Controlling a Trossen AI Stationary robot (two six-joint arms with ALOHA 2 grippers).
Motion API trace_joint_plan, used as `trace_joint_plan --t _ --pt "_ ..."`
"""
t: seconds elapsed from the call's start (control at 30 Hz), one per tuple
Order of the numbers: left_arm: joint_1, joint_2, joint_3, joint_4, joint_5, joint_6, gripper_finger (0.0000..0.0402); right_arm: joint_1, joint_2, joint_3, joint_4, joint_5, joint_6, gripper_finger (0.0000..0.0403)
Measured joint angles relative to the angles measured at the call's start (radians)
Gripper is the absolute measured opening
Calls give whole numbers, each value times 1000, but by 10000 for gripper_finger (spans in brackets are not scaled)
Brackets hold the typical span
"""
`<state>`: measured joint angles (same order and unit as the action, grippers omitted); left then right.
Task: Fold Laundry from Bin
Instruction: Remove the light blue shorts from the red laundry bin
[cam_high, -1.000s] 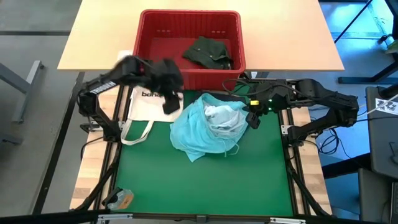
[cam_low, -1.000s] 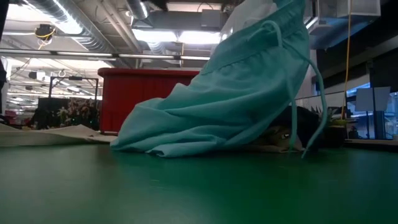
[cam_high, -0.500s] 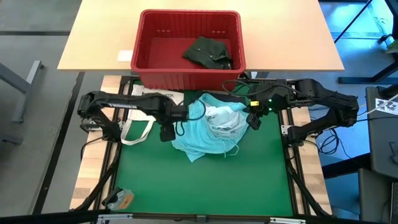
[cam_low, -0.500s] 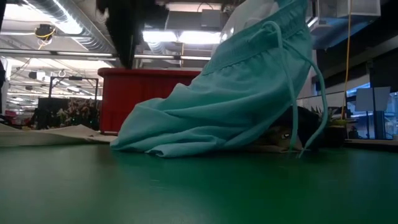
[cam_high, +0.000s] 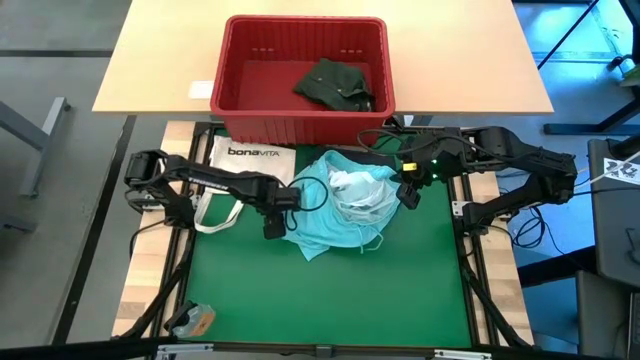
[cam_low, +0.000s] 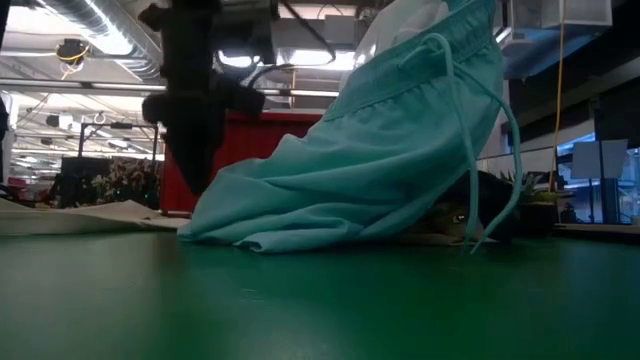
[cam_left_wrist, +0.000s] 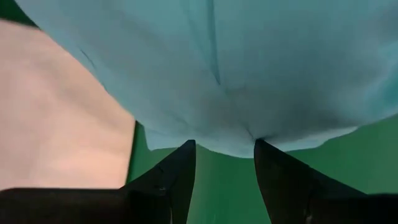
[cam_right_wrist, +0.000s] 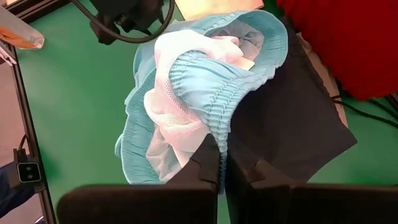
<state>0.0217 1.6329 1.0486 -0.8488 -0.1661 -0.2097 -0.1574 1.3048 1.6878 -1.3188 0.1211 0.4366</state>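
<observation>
A light turquoise garment (cam_high: 320, 215) with a white mesh lining is heaped on the green mat (cam_high: 330, 300), its elastic waistband raised. My right gripper (cam_right_wrist: 222, 152) is shut on that waistband at the heap's right side. My left gripper (cam_high: 271, 230) points down, open, at the garment's left edge (cam_left_wrist: 249, 134), one fingertip on each side of a fold in the hem. A dark grey garment (cam_right_wrist: 292, 124) lies under the turquoise one. A dark green garment (cam_high: 335, 82) lies in the red bin (cam_high: 305, 22). My left gripper stands with its fingertips (cam_left_wrist: 184, 149) right at the garment's near left hem; I cannot tell whether they touch the cloth. My right gripper pinches the gathered elastic waistband (cam_right_wrist: 208, 121) between its two shut fingers, slanting down from the table's right. The waistband end is held up and the lower end (cam_low: 260, 235) rests on the mat, with a drawstring (cam_low: 505, 150) hanging slack.
A white "bonaVITA" tote bag (cam_high: 245, 165) lies flat left of the heap, under my left arm. The bin stands on the wooden table behind the mat. A small orange object (cam_high: 195, 320) lies at the mat's near left corner. Bare mat stretches in front of the heap.
My left gripper has come down from in front of the bin, over the tote bag, toward the near edge and onto the turquoise garment's left hem, tipping to point more steeply down. The garment and my right gripper have stayed put.
</observation>
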Motion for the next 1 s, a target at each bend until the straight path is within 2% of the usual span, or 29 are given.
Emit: trace_joint_plan --t 0.3,0.43,0.67,1.0 --pt "36 0 -160 246 11 -24 156 0 0 0 0 0 0 5" --pt "38 0 -164 232 11 -24 128 0 0 0 0 0 0 5" --pt "36 -8 -165 225 10 -8 12 0 0 0 0 0 0 10" --pt "-6 -139 -91 37 -38 5 1 0 7 0 1 -50 0 55"
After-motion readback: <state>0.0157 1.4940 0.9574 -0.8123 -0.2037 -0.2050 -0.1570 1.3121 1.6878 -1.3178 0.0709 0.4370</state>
